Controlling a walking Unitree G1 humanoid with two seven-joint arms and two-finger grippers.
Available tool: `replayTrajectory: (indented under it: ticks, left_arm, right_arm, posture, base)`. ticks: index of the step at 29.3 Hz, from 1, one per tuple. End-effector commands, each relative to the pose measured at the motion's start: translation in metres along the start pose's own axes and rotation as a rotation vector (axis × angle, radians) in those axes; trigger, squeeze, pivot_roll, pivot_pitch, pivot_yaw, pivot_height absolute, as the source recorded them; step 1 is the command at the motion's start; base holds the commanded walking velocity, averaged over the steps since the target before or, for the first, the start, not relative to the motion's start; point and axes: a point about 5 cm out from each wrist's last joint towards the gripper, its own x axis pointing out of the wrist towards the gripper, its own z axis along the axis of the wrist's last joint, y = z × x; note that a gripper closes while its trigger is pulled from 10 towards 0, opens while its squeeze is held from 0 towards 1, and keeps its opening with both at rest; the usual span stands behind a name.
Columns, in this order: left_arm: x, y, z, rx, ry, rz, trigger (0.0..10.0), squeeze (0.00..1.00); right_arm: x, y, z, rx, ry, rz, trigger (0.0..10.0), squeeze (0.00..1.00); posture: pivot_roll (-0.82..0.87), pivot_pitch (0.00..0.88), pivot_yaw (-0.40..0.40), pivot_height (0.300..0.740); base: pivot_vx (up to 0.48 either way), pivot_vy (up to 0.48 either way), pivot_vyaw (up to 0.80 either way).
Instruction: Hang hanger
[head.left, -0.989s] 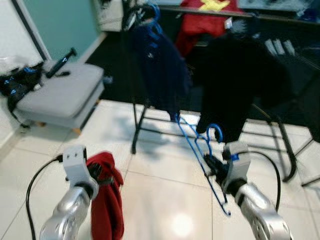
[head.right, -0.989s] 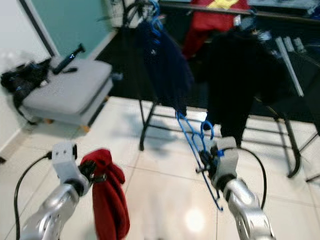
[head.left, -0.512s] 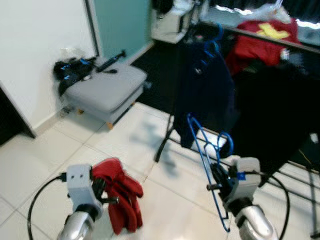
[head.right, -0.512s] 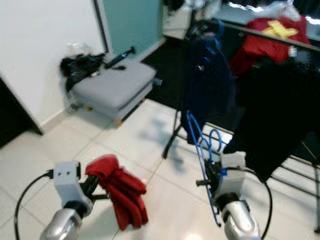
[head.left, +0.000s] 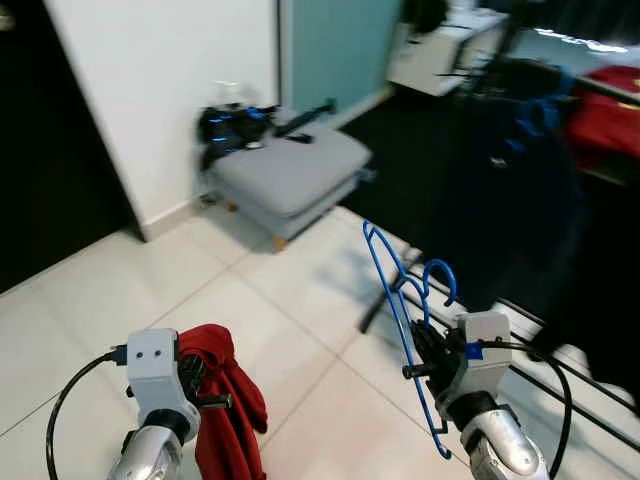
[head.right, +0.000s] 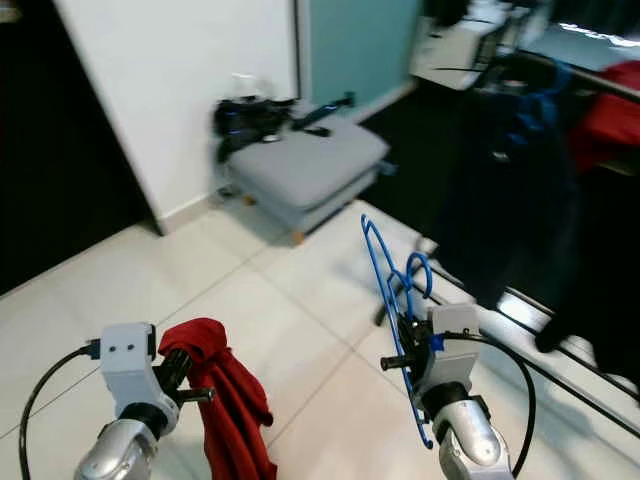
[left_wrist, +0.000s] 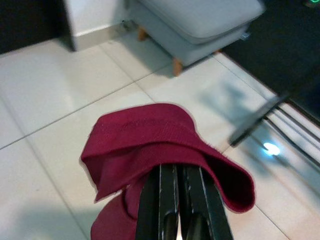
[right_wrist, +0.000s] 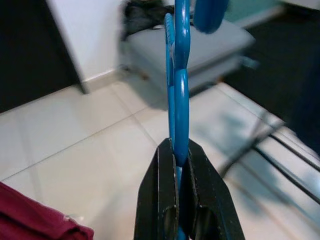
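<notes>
One blue hanger (head.left: 405, 320), thin-framed with a curled hook, stands upright above the white tiled floor (head.left: 130, 290), pinched between the right gripper's (right_wrist: 181, 150) closed fingers; the left gripper (left_wrist: 172, 172) clamps a red garment (left_wrist: 150, 135); a grey ottoman (head.left: 290, 175) sits beyond.

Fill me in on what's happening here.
The robot stands on a white tiled floor holding something in each claw. The right claw is shut on a blue hanger, held upright. The left claw is shut on a red garment that hangs down. A grey ottoman sits ahead by the wall.
</notes>
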Motion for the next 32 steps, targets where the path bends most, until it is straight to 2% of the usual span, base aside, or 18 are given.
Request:
replayTrajectory:
  ticks: [1, 14, 16, 18, 21, 23, 32]
  left_arm:
    - [0.0, -0.002, 0.003, 0.007, -0.02, -0.005, 10.0, 0.0]
    - [0.0, -0.002, 0.003, 0.008, -0.02, -0.004, 10.0, 0.0]
    - [-0.004, -0.026, 0.009, 0.055, -0.022, -0.121, 10.0, 0.0]
    - [-0.005, -0.036, 0.012, 0.083, -0.022, -0.17, 10.0, 0.0]
    - [-0.005, -0.036, 0.012, 0.086, -0.022, -0.171, 10.0, 0.0]
    - [0.003, -0.036, 0.017, 0.058, -0.043, -0.216, 10.0, 0.0]
    - [0.001, -0.035, 0.018, 0.05, -0.03, -0.228, 10.0, 0.0]
  right_arm:
    - [-0.004, -0.003, -0.004, -0.006, 0.023, -0.02, 10.0, 0.0]
    - [-0.005, -0.003, -0.004, -0.007, 0.026, -0.022, 10.0, 0.0]
    - [-0.021, 0.005, -0.004, -0.007, 0.039, -0.011, 10.0, 0.0]
    - [-0.027, 0.008, -0.004, 0.0, 0.04, -0.006, 10.0, 0.0]
    - [-0.027, 0.008, -0.004, 0.001, 0.039, -0.006, 10.0, 0.0]
    - [-0.026, 0.012, -0.004, 0.054, 0.024, -0.007, 10.0, 0.0]
    - [-0.03, 0.015, -0.003, 0.076, 0.029, -0.01, 10.0, 0.0]
  posture:
    - [0.04, 0.127, -0.073, 0.74]
    - [0.04, 0.127, -0.073, 0.74]
    - [0.04, 0.16, -0.072, 0.74]
    - [0.04, 0.16, -0.072, 0.74]
    - [0.04, 0.16, -0.072, 0.74]
    - [0.04, 0.172, -0.043, 0.74]
    - [0.04, 0.176, -0.029, 0.74]
  base:
    - [0.0, 0.0, 0.74]
    - [0.0, 0.0, 0.74]
    - [0.0, 0.0, 0.75]
    - [0.0, 0.0, 0.74]
    - [0.0, 0.0, 0.74]
    - [0.0, 0.0, 0.74]
    - [0.0, 0.0, 0.74]
